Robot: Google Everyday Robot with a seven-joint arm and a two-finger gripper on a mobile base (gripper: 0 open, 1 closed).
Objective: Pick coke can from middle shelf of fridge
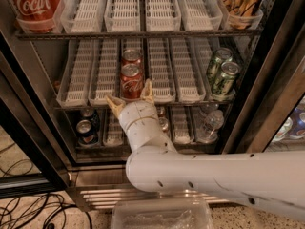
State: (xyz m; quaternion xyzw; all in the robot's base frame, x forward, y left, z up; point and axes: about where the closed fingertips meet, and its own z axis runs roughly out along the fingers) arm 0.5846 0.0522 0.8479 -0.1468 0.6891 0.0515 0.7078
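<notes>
A red coke can [131, 81] stands at the front of a white lane tray on the middle shelf [157, 100] of the fridge [267, 104]. A second red can [131, 57] stands right behind it. My gripper [130, 97] is just below and in front of the front can. Its two tan fingertips [115, 105] are spread open to either side of the can's base, not closed on it. The white arm reaches in from the lower right.
Two green cans [221, 71] stand at the right of the middle shelf. A large red Coca-Cola container [33, 4] is on the top shelf at left. Dark cans [86, 128] and clear bottles [209, 123] are on the lower shelf. Cables [28, 213] lie on the floor.
</notes>
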